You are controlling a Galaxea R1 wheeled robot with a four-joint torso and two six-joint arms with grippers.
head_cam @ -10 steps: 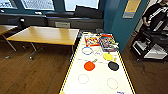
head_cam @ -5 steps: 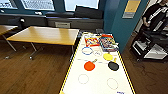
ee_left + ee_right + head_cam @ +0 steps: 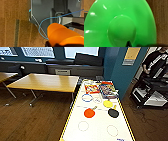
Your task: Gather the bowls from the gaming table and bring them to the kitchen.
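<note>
Gaming table (image 3: 98, 129): a long white top with a yellow-and-black edge, seen in the head view running away from the camera; thin circle outlines are drawn on the near end. Laid on it are an orange paddle (image 3: 89, 113), a yellow paddle (image 3: 108, 103), a black paddle (image 3: 113, 113) and a blue ring (image 3: 87, 98); colourful board-game boxes (image 3: 101, 89) are stacked at the far end. A wood-topped table (image 3: 45, 82) is placed to the left of it, on a brown wooden floor (image 3: 35, 119). A person (image 3: 156, 62) in dark clothing is seen at the far right behind a dark cart (image 3: 152, 93). Orange bowl (image 3: 63, 35): shown large in the left wrist view, close against the camera, over brown floor and a grey robot part crossed by a blue cable (image 3: 50, 20). Lime green bowl (image 3: 120, 26): shown large in the right wrist view, its inside and round bottom turned to the camera, with brown floor at the side. Each gripper is pinching a bowl.
</note>
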